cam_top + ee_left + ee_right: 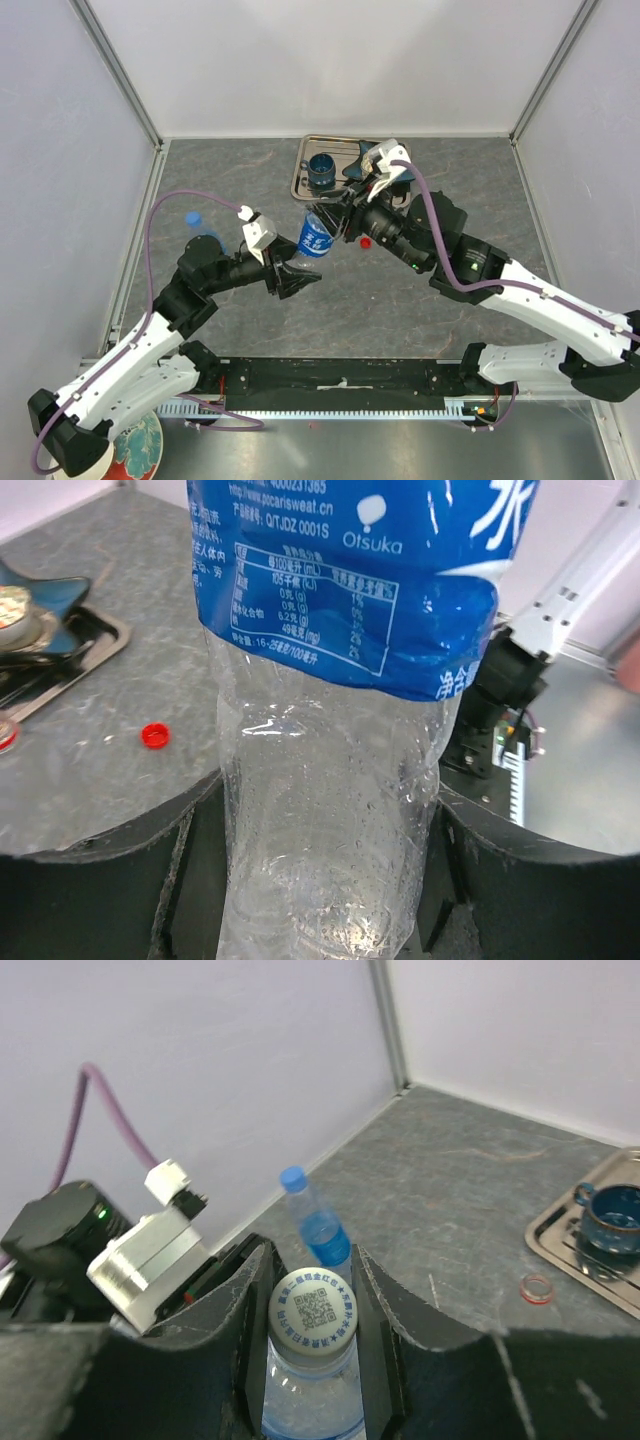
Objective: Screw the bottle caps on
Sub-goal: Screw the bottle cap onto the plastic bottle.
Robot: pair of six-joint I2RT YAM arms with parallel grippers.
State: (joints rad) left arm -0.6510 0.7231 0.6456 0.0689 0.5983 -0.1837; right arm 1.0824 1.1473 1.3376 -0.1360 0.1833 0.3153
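A clear bottle (315,238) with a blue label (360,570) is held up over the table, tilted. My left gripper (298,282) is shut round its lower body (330,810). A white cap (312,1308) with a printed code sits on its neck. My right gripper (312,1312) is shut on that cap from both sides, and shows in the top view (340,215) at the bottle's upper end. A red cap (366,241) lies loose on the table (153,735). A second small bottle (322,1230) stands at the left with a blue cap (193,217) on it.
A metal tray (300,178) at the back centre carries a dark blue cup (322,170) and some other items. The cup (610,1218) also shows at the right of the right wrist view. White walls enclose the table on three sides.
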